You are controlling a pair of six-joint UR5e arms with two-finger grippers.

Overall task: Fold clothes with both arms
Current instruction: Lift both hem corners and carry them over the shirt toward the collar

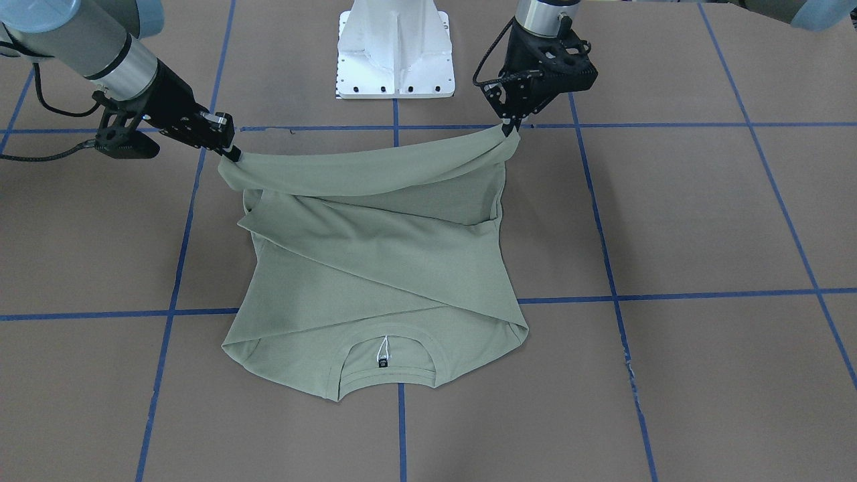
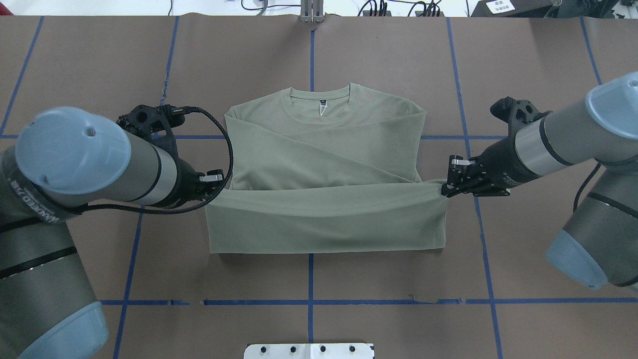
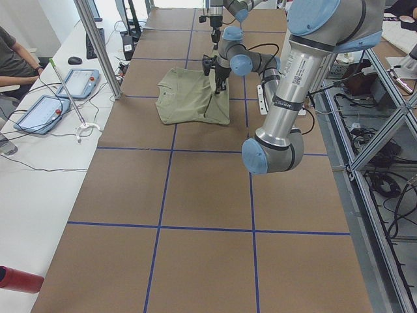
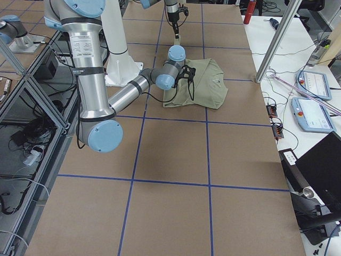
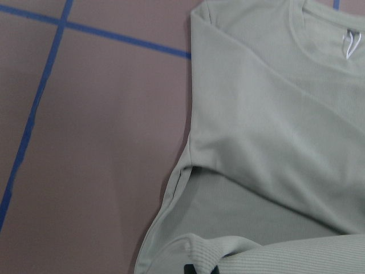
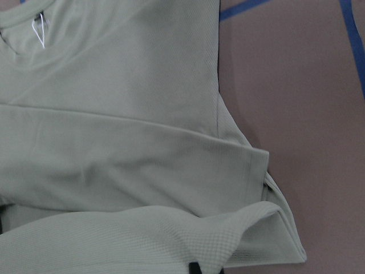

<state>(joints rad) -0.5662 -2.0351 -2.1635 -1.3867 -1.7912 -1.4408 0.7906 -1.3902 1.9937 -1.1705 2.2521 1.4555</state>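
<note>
The sage-green shirt [image 2: 324, 164] lies on the brown table with its sleeves folded across the body and its collar and white neck tag [image 2: 322, 108] at the far side. My left gripper [image 2: 212, 192] is shut on the left corner of the hem, and my right gripper [image 2: 445, 189] is shut on the right corner. Both hold the hem edge lifted above the table, stretched between them, with the lower body hanging in a fold. In the front-facing view the left gripper [image 1: 510, 128] and right gripper [image 1: 234, 155] pinch the raised hem [image 1: 368, 175]. The wrist views show the shirt [image 5: 268, 142] [image 6: 114, 131] below.
The white pedestal base [image 1: 395, 50] stands at the robot's side of the table. Blue tape lines [image 2: 310, 279] cross the brown surface. Tablets and cables [image 3: 65, 85] lie on a side bench, where a person sits.
</note>
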